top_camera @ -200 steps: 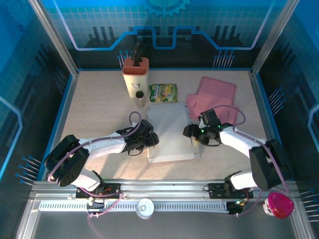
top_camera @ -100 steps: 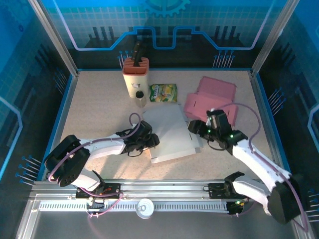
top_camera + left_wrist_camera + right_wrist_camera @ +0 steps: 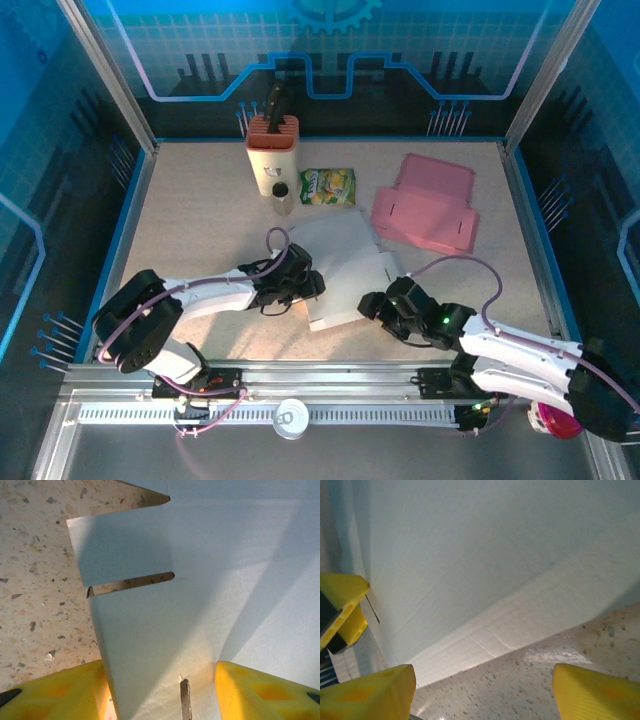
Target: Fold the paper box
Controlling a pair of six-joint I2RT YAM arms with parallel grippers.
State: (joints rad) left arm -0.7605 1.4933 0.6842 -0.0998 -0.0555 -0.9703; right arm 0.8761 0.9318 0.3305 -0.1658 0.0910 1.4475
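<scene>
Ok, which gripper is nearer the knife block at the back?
Left. The left gripper is at the left edge of the white paper box, in front of the knife block; the right gripper is at its near right corner, farther off.

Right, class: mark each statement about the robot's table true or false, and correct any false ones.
1. The left gripper sits at the left edge of the white paper box. True.
2. The right gripper is shut on the pink box. False: it is open, by the near edge of the white paper box.
3. The knife block lies on its side. False: it stands upright.
4. The snack packet lies right of the knife block. True.
</scene>
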